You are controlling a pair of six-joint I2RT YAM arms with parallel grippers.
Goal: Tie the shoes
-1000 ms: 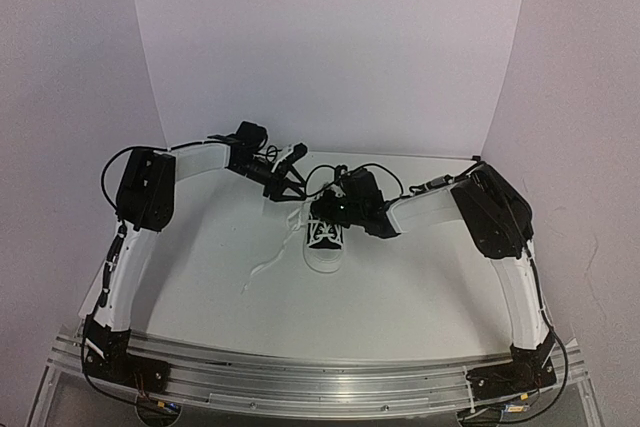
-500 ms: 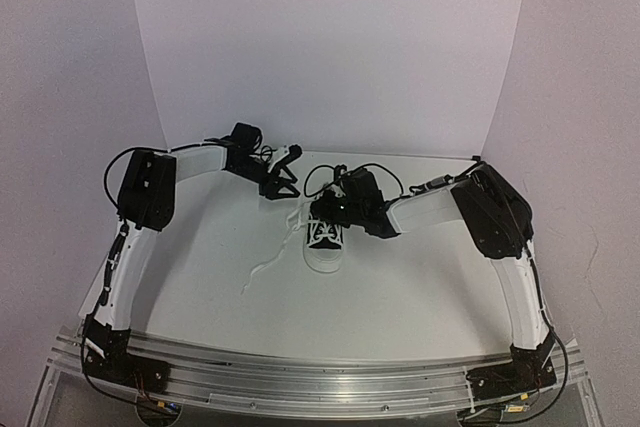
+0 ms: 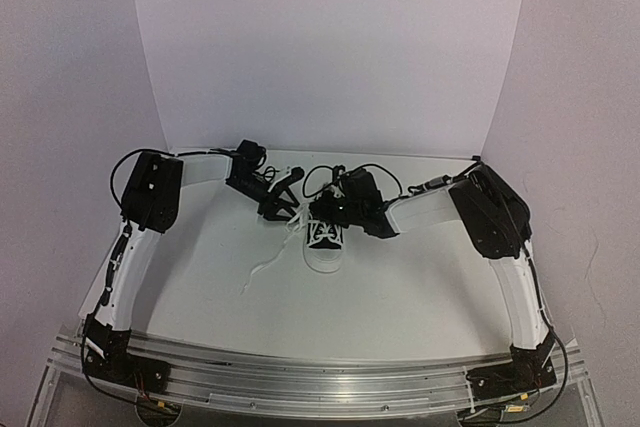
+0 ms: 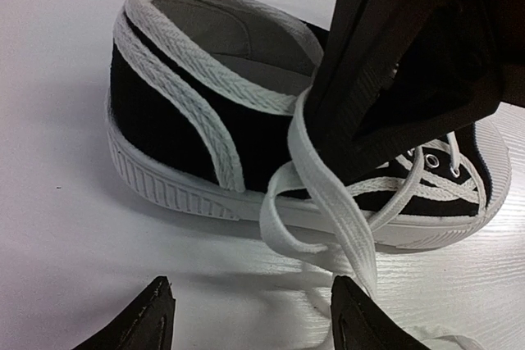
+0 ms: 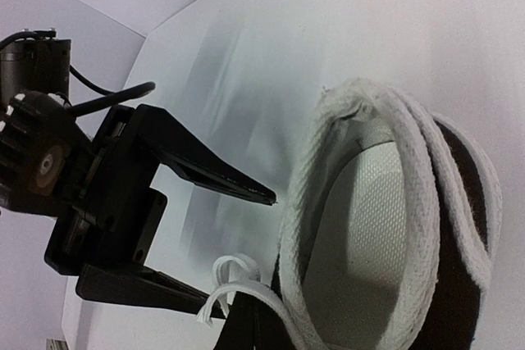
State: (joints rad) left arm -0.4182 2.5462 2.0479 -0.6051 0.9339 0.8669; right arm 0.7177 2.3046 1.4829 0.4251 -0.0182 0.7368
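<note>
The sneaker (image 3: pixel 325 245) sits about mid-bench (image 3: pixel 420 287), toe toward the arm bases, and both arms are crowded around its heel end. The left gripper (image 3: pixel 283 204) is released: its 2 fingers are spread wide just beside the shoe with nothing between them. The right gripper (image 3: pixel 334 209) hangs over the tongue area and looks clenched on the laces (image 4: pixel 326 202), since 1 strand runs straight up into it and a loop droops down the side of the sole.

What could go wrong, as a guess:
- The loop is slack and floppy. If the left gripper closes a bit off, it grabs bench or only 1 strand, and the loop collapses.
- The 2 grippers are really close together, so a reach for the loop could bump the right one and knock the lace out of its pinch.
- Nothing pins the shoe down, so a hard tug probably drags or tips it instead of tightening anything.

Hard to make out:
- The actual pinch point is hidden behind the right gripper's body.
- The right wrist view cuts off its own fingers.
- The top view is too small to tell whether any knot exists yet.
- Another lace end (image 3: pixel 258 272) trails off left on the bench.
</note>
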